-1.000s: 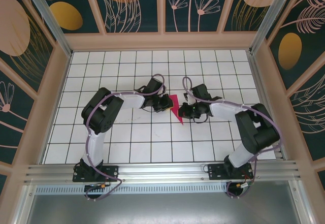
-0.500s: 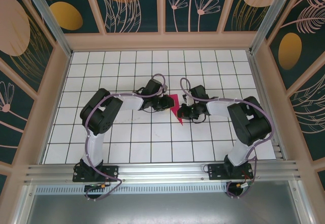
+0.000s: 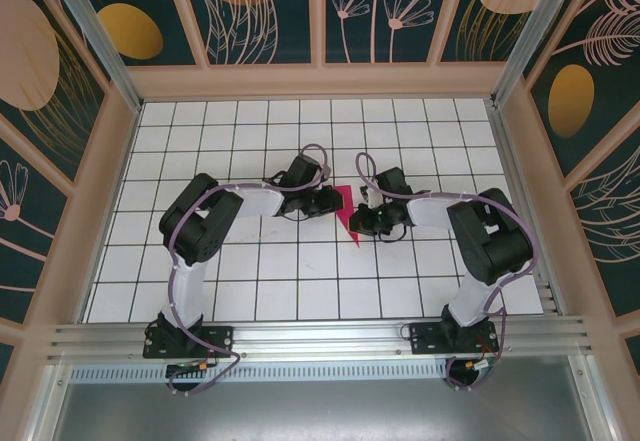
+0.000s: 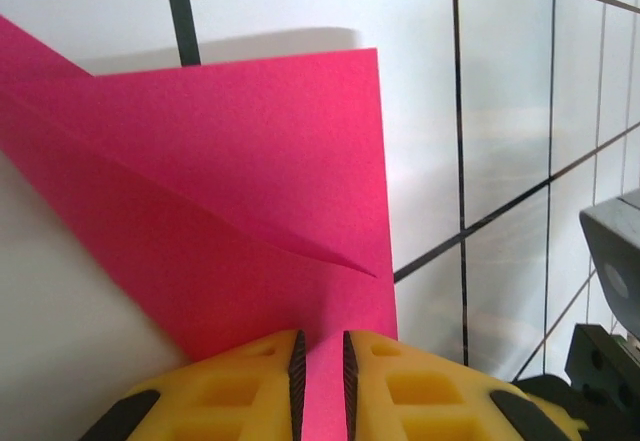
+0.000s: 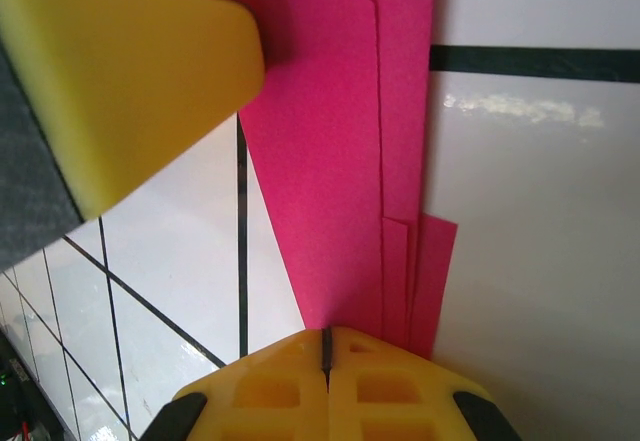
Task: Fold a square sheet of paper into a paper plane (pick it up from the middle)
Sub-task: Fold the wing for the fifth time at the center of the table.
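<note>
While L gripper (image 4: 320, 346) is part-open & R gripper (image 5: 326, 336) clamps tight on paper plane (image 4: 250, 181), fold looks mid-way; next needs sync'd crease, no tearing.

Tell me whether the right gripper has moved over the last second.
No, not noticeably: the right gripper keeps its spot on the grid table at the pink paper, though its elbow swung left.
</note>
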Controlling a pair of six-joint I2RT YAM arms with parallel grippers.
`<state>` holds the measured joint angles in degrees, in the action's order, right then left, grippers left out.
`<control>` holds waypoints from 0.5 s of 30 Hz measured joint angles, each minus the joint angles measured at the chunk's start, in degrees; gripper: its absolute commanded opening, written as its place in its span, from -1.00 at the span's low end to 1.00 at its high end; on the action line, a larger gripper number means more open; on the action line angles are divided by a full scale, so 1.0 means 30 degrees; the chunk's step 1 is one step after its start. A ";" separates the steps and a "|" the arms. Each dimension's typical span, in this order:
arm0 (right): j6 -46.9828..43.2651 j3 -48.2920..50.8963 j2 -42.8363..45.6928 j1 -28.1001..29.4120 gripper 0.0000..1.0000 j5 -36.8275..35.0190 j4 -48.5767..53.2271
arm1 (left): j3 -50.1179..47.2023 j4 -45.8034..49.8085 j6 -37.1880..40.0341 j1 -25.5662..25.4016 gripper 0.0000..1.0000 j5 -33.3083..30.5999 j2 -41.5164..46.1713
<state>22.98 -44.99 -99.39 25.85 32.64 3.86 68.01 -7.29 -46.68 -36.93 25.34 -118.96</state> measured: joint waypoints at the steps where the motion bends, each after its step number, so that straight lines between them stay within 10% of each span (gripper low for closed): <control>1: -0.0022 0.0022 0.0000 0.0000 -1.00 0.0015 -0.0022 | 0.0219 0.0291 0.0007 0.0000 -0.56 -0.0160 -0.0066; 15: -0.0058 0.0568 0.0007 -0.0211 -1.00 0.0525 -0.0954 | 0.1333 0.1180 0.1290 0.2178 -0.54 -0.1224 -0.0532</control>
<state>22.81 -43.29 -99.37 25.21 34.22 0.99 72.01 -3.75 -42.81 -30.39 21.67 -120.55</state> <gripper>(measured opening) 0.052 0.229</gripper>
